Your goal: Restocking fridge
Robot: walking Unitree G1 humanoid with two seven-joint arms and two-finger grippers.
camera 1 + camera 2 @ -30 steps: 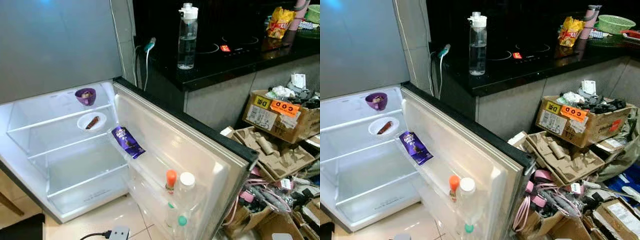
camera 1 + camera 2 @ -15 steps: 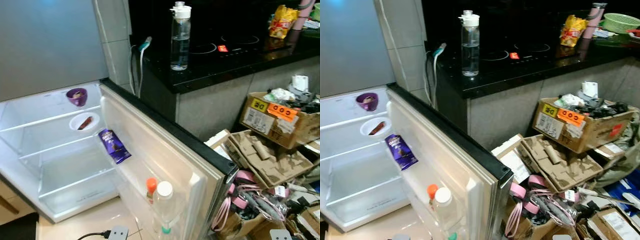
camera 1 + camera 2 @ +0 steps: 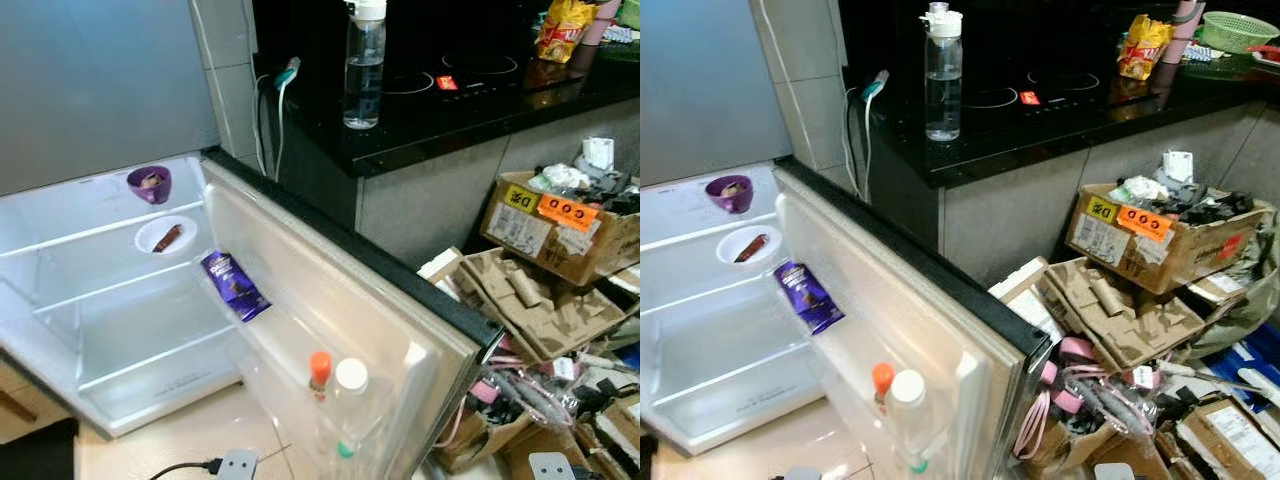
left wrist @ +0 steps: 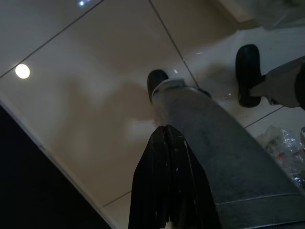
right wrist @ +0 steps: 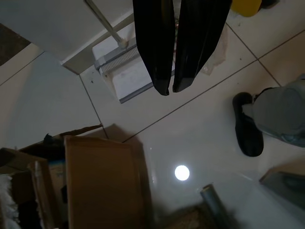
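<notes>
Fridge [image 3: 110, 290] stands open, its door [image 3: 340, 320] swung toward boxes [image 3: 1120, 310]; a bottle [image 3: 362, 65] nears the bench [image 3: 450, 110] edge. Left gripper [image 4: 167, 138] fingers clenched above floor [image 4: 86, 95]. Right gripper [image 5: 170, 88] fingers nearly closed, empty.

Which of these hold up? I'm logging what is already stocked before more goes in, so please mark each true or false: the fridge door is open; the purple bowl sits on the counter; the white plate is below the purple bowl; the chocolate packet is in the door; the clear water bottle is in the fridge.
1. The white fridge door stands open. True.
2. The small purple bowl sits on the black counter. False: it is on the top glass shelf inside the fridge.
3. The small white plate lies on the shelf below the bowl. True.
4. The purple chocolate packet rests in a door shelf. True.
5. The clear plastic water bottle is in the fridge. False: it stands upright on the counter.
</notes>
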